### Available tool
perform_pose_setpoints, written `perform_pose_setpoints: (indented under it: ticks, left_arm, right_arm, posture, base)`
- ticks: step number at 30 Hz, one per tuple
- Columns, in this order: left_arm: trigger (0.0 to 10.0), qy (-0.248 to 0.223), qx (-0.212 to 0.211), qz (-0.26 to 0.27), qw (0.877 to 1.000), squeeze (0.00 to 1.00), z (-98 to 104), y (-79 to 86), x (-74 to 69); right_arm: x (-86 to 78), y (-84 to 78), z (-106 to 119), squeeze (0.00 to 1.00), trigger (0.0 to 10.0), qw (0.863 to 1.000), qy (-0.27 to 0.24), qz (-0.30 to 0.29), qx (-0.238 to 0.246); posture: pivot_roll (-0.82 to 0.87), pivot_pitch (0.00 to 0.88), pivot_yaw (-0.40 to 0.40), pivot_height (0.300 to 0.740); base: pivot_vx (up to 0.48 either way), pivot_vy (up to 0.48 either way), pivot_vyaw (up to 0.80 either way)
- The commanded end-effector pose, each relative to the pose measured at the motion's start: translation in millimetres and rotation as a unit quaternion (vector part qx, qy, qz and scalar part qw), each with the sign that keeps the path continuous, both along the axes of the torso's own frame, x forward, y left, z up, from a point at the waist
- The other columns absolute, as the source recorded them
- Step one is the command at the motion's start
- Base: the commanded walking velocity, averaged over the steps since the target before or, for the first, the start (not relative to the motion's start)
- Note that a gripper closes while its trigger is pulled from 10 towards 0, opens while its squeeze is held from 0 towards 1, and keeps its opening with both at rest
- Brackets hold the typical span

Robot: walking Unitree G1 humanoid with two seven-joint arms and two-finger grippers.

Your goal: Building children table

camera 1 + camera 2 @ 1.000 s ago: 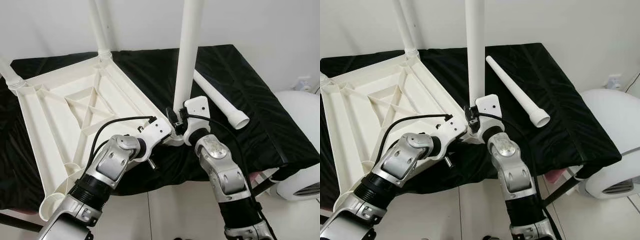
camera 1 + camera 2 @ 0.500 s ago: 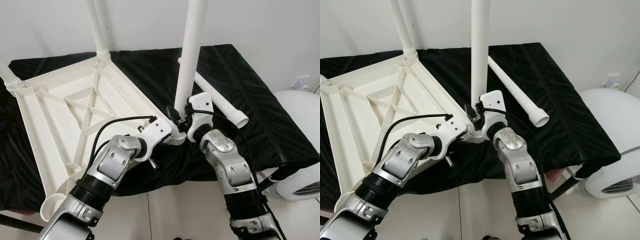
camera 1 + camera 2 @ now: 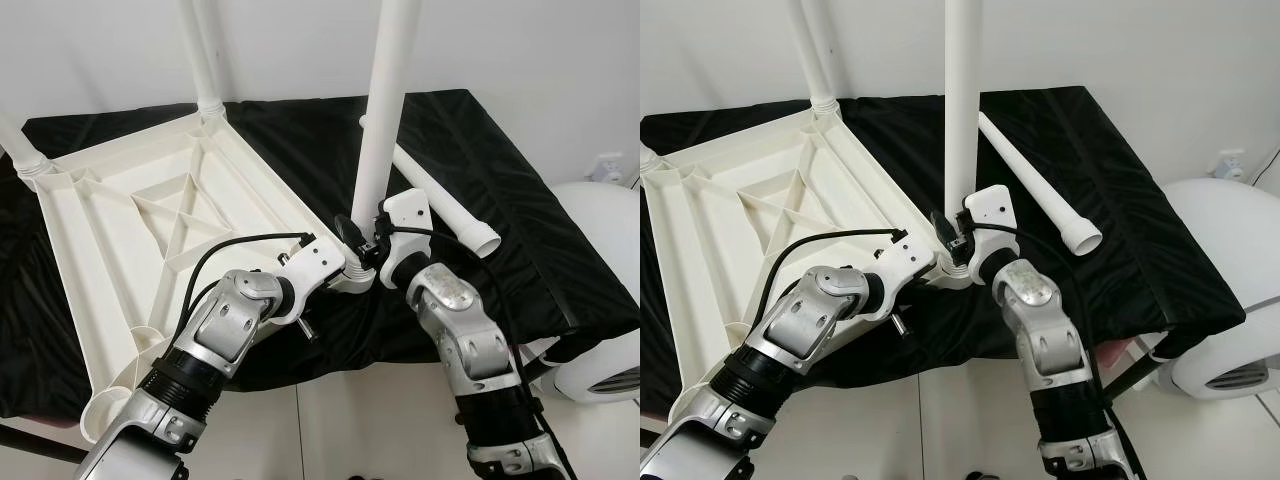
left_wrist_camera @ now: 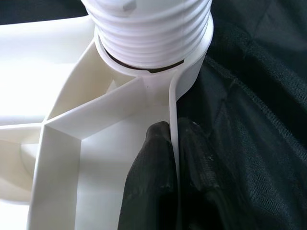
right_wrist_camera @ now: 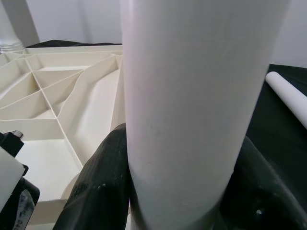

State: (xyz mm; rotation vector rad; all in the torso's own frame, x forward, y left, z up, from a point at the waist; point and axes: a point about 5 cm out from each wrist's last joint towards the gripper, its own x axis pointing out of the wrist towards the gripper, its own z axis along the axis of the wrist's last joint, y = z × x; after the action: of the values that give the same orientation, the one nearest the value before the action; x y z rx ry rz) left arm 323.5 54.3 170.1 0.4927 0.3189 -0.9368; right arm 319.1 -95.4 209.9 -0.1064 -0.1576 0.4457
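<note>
- While the white tabletop (image 3: pixel 140 230) is lying upside down on the black cloth (image 3: pixel 500 230), ribs facing up, the right gripper (image 5: pixel 177 191) is clamping the upright leg (image 3: pixel 385 110) just above the corner socket (image 4: pixel 158 52), at about 6 o'clock of the scene.
- Right wrist view: two black fingers (image 5: pixel 103 187) are pressing against opposite sides of the leg, closed firmly on it; the head views are hiding this contact behind the wrist housing.
- Left wrist view: the left gripper (image 4: pixel 175 177) is pinching the thin rim of the tabletop just beside the socket, one finger on each face of the rim, nearly closed; the leg's threaded end is sitting in the socket, a detail the head views are not resolving.
- Head views: two more legs (image 3: pixel 200 55) are standing at the far corners toward 11 o'clock, and a loose leg (image 3: pixel 440 205) is lying on the cloth toward 2 o'clock.
</note>
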Motion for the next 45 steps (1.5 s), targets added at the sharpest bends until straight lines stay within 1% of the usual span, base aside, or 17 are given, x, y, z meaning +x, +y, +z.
perform_pose_setpoints:
  ticks: [1,2,3,10,12,13,15,18,26,27,31,33,34,37,39,41,45]
  left_arm:
    - [10.0,-0.054,-0.020,-0.006,0.998,0.00,24,-7.5,0.6]
    - [10.0,-0.054,-0.020,-0.006,0.998,0.00,25,-7.6,0.8]
    - [10.0,-0.055,-0.021,-0.006,0.998,0.00,25,-8.1,0.7]
    - [10.0,-0.054,-0.022,-0.007,0.998,0.00,25,-8.6,0.5]
    - [10.0,-0.054,-0.022,-0.008,0.998,0.00,25,-8.8,0.2]
    - [10.0,-0.054,-0.022,-0.008,0.998,0.00,25,-8.8,0.2]
    - [10.0,-0.055,-0.021,-0.009,0.998,0.00,25,-9.1,-0.1]
    - [10.0,-0.055,-0.022,-0.008,0.998,0.00,25,-9.4,-0.2]
    - [10.0,-0.055,-0.022,-0.006,0.998,0.00,26,-8.7,0.1]
    - [10.0,-0.056,-0.022,-0.005,0.998,0.00,26,-8.4,0.5]
    - [10.0,-0.058,-0.022,-0.003,0.998,0.00,27,-7.7,1.3]
    - [10.0,-0.058,-0.023,-0.003,0.998,0.00,28,-7.2,1.6]
    - [10.0,-0.058,-0.022,-0.002,0.998,0.00,28,-6.6,1.9]
    - [10.0,-0.058,-0.022,-0.002,0.998,0.00,28,-6.5,2.0]
    - [10.0,-0.058,-0.022,-0.002,0.998,0.00,28,-6.6,1.9]
    - [10.0,-0.058,-0.022,-0.003,0.998,0.00,28,-7.1,1.9]
    - [10.0,-0.059,-0.022,-0.003,0.998,0.00,28,-7.2,2.2]
  right_arm:
    - [-1.1,-1.6,-27,0.00,10.0,0.998,0.055,-0.024,-0.017]
    - [-2.0,-0.2,-27,0.00,10.0,0.998,0.054,-0.025,-0.016]
    - [-3.4,2.3,-29,0.00,10.0,0.997,0.060,-0.042,-0.003]
    - [-4.1,3.4,-28,0.00,10.0,0.994,0.058,-0.087,0.018]
    - [-4.3,3.3,-28,0.00,10.0,0.991,0.059,-0.118,0.031]
    - [-4.3,3.3,-28,0.00,10.0,0.991,0.059,-0.118,0.031]
    - [-4.1,5.0,-28,0.00,10.0,0.985,0.053,-0.160,0.042]
    - [-4.6,8.9,-27,0.00,10.0,0.982,0.044,-0.179,0.045]
    - [-4.1,18.0,-28,0.00,10.0,0.981,0.038,-0.188,0.043]
    - [-4.9,23.9,-30,0.00,10.0,0.982,0.039,-0.183,0.038]
    - [-6.6,27.9,-34,0.00,10.0,0.984,0.050,-0.165,0.037]
    - [-7.1,27.2,-34,0.00,10.0,0.986,0.053,-0.156,0.038]
    - [-7.1,24.9,-34,0.00,10.0,0.987,0.067,-0.139,0.044]
    - [-6.9,23.8,-34,0.00,10.0,0.987,0.072,-0.135,0.047]
    - [-6.1,20.8,-30,0.00,10.0,0.988,0.072,-0.130,0.043]
    - [-4.7,13.7,-21,0.00,10.0,0.989,0.063,-0.127,0.032]
    - [-6.2,13.5,-14,0.00,10.0,0.993,0.066,-0.098,0.018]
  posture:
    - [-0.07,0.148,0.039,0.740]
    - [-0.07,0.148,0.039,0.740]
    - [-0.08,0.147,0.040,0.740]
    - [-0.08,0.147,0.042,0.740]
    - [-0.08,0.146,0.043,0.740]
    - [-0.08,0.146,0.043,0.740]
    - [-0.07,0.147,0.042,0.740]
    - [-0.07,0.147,0.042,0.740]
    - [-0.07,0.148,0.039,0.740]
    - [-0.07,0.148,0.038,0.740]
    - [-0.06,0.148,0.037,0.740]
    - [-0.07,0.150,0.039,0.740]
    - [-0.07,0.151,0.041,0.740]
    - [-0.07,0.151,0.041,0.740]
    - [-0.07,0.152,0.041,0.740]
    - [-0.07,0.153,0.040,0.740]
    - [-0.08,0.151,0.039,0.740]
  base:
    - [0.000,0.000,0.00]
    - [0.000,0.000,0.00]
    - [0.000,0.000,0.00]
    - [0.000,0.000,0.00]
    - [0.000,0.000,0.00]
    - [0.000,0.000,0.00]
    - [0.000,0.000,0.00]
    - [0.000,0.000,0.00]
    - [0.000,0.000,0.00]
    - [0.000,0.000,0.00]
    - [0.000,0.000,0.00]
    - [0.000,0.000,0.00]
    - [0.000,0.000,0.00]
    - [0.000,0.000,0.00]
    - [0.000,0.000,0.00]
    - [0.000,0.000,0.00]
    - [0.000,0.000,0.00]
